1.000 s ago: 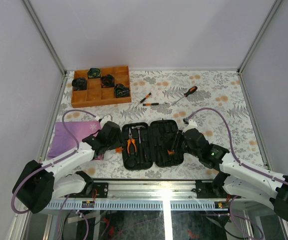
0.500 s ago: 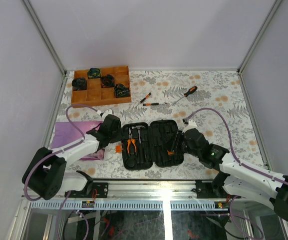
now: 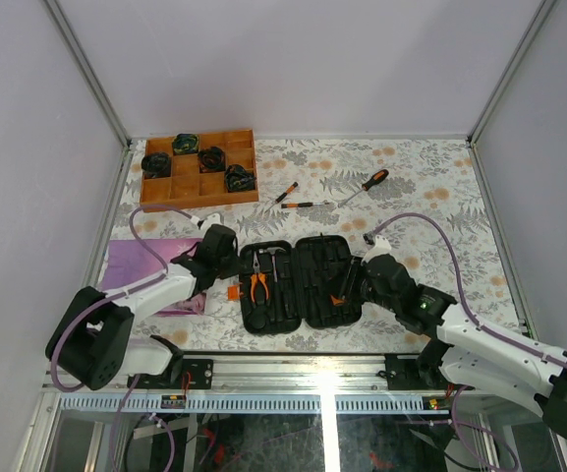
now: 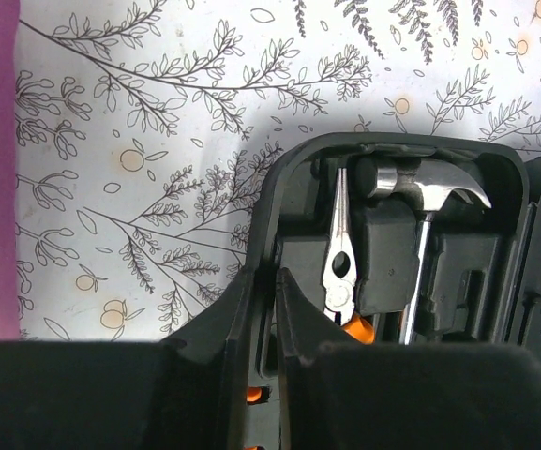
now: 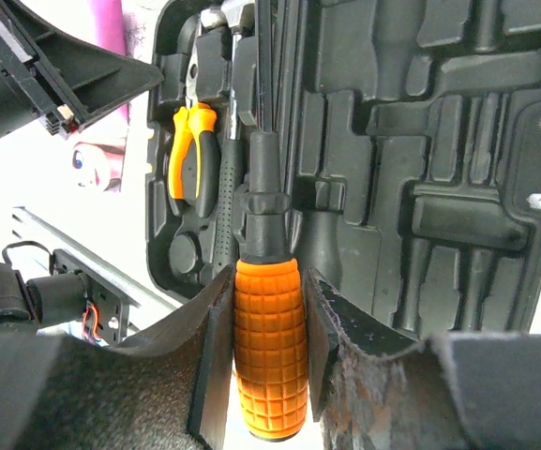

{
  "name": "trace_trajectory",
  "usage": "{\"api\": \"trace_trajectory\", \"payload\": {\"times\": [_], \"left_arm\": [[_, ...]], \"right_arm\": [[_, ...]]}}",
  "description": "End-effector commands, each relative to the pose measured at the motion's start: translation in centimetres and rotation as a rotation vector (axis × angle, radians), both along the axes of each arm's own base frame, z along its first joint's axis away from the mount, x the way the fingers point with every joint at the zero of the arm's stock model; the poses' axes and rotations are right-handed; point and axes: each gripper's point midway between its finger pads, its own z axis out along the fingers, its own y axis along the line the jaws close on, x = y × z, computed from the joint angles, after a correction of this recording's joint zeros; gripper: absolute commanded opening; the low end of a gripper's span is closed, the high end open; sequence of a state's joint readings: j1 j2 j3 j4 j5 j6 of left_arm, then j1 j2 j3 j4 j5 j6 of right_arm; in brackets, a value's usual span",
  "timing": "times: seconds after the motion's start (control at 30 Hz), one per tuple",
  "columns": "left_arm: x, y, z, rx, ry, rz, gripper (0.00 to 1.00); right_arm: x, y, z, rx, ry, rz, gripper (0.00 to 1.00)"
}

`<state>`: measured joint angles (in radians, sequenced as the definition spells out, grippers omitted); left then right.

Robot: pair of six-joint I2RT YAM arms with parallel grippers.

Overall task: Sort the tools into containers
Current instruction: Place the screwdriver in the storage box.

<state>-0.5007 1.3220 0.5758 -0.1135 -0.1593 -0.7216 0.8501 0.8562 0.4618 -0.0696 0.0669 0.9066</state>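
Gripping the orange-handled screwdriver (image 5: 268,375) by its handle, your right gripper (image 5: 268,286) holds it over the open tool case (image 3: 308,320), while your left gripper (image 4: 268,314) pinches the case's left wall. Release off-slot and it could rest across the hammer (image 4: 420,185); the case may skid if that pinch slips.

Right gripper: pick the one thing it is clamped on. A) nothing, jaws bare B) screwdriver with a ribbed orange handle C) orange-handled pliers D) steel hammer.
B: the right wrist view shows the right gripper squeezing the screwdriver with a ribbed orange handle above the black hard tool case, while the orange-handled pliers and steel hammer lie in its slots.
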Motion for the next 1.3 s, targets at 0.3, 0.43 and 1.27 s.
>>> {"api": "trace_trajectory", "payload": {"times": [0.3,0.43,1.27], "left_arm": [[-4.4,2.2,-1.9,-0.052,0.090,0.131,0.00],[-4.4,2.1,-1.8,-0.057,0.088,0.121,0.03],[-4.4,0.9,-1.9,-0.019,0.101,0.067,0.14]], "right_arm": [[0.4,1.8,-1.7,-0.001,0.032,0.041,0.01],[0.1,2.7,-3.0,-0.021,0.069,0.095,0.02],[-0.6,4.7,-7.8,-0.150,0.221,0.219,0.18]]}}
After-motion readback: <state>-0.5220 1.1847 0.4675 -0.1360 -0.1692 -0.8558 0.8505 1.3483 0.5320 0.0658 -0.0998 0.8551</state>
